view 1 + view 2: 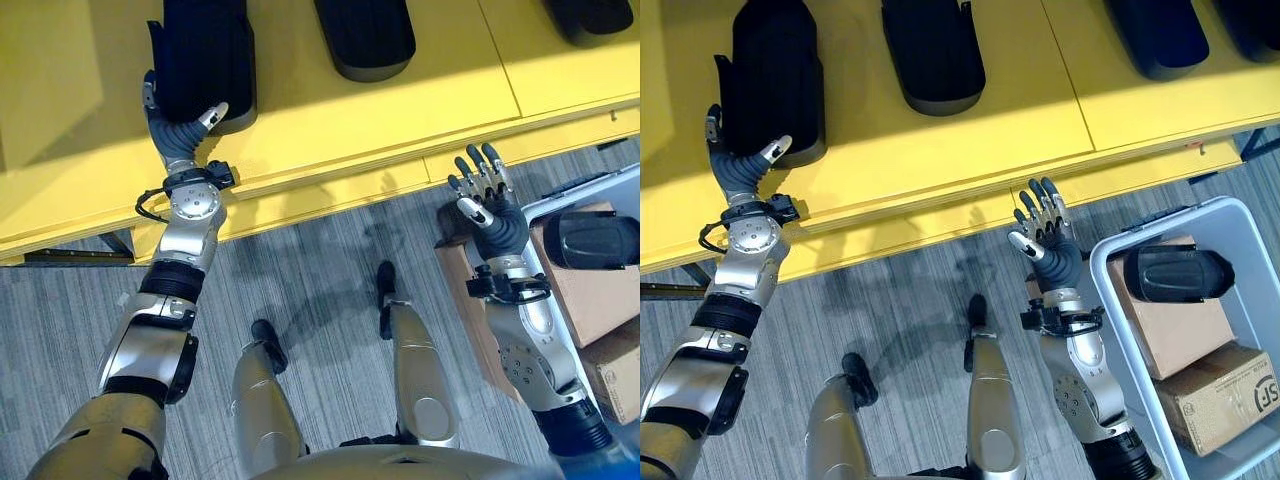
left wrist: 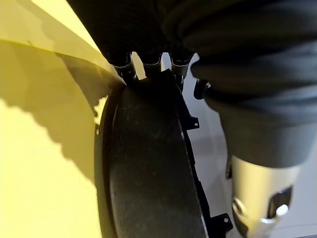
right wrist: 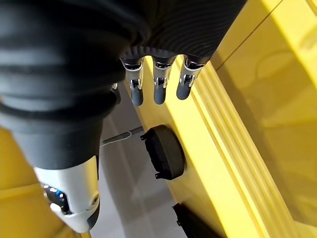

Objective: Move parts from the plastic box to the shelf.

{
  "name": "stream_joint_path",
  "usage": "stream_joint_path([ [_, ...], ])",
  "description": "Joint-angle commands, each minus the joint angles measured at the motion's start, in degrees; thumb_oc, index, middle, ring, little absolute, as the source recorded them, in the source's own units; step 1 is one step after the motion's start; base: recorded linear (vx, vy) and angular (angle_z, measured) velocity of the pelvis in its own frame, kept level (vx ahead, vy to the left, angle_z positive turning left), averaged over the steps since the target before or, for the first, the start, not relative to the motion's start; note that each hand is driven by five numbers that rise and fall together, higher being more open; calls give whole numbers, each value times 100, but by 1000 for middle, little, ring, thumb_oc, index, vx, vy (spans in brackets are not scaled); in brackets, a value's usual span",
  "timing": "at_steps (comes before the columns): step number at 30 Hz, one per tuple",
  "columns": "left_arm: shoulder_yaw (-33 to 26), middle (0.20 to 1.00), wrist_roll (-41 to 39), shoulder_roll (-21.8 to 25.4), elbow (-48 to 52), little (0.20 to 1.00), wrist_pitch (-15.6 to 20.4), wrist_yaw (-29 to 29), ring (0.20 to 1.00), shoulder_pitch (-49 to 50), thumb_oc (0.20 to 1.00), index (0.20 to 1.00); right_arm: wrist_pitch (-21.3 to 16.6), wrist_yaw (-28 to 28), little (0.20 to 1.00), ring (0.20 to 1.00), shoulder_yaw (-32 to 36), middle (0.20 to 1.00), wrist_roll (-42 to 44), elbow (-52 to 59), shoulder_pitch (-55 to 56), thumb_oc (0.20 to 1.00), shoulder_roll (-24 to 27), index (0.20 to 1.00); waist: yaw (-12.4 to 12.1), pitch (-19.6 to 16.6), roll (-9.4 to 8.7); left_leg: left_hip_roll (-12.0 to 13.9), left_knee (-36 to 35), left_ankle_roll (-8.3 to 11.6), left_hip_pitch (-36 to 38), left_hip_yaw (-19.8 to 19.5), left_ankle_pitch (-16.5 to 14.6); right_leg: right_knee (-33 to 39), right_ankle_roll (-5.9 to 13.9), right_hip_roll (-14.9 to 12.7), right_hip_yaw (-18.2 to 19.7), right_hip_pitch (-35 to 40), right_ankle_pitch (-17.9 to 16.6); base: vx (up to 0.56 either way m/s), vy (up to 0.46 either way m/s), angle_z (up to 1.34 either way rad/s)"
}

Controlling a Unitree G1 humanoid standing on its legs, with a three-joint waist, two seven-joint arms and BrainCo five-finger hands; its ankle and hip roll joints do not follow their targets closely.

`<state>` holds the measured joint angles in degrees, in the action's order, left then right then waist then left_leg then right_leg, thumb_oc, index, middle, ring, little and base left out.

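Workshop: yellow shelf (image 1: 330, 130), black parts (image 1: 933, 50).

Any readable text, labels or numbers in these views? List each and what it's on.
Dark printed mark on the side of the lower cardboard box in the plastic box: "SF".
Black parts, yellow shelf: no text visible.

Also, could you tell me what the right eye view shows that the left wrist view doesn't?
Right eye view: the plastic box with a black part and cardboard boxes inside, the open right hand beside it, further parts along the shelf. Left wrist view: the small tabs on the rim of the part at the left hand, from close up. Shared: left hand, that part, yellow shelf.
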<state>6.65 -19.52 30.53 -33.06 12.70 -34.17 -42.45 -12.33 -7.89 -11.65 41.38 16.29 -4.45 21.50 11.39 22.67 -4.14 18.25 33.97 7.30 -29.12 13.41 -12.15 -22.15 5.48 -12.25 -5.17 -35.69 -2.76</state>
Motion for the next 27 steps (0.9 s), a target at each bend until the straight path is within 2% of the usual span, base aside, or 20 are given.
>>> stream_joint_path([
  [1,119,1000,41,203,-86,1000,119,96,1000,-125,1000,1000,-389,103,1000,1000,254,1000,-2,478,72,1000,161,1000,-1,-206,-15,-9,-375,106,-384,-382,865,-759,265,-277,75,357,786,0,0,0],
  [27,276,1000,289,53,-79,1000,79,234,1000,-44,1000,1000,-393,214,1000,1000,297,1000,4,491,196,1000,210,1000,-1,-247,12,8,-313,106,-406,-360,849,-875,243,-266,130,281,798,0,0,0],
])
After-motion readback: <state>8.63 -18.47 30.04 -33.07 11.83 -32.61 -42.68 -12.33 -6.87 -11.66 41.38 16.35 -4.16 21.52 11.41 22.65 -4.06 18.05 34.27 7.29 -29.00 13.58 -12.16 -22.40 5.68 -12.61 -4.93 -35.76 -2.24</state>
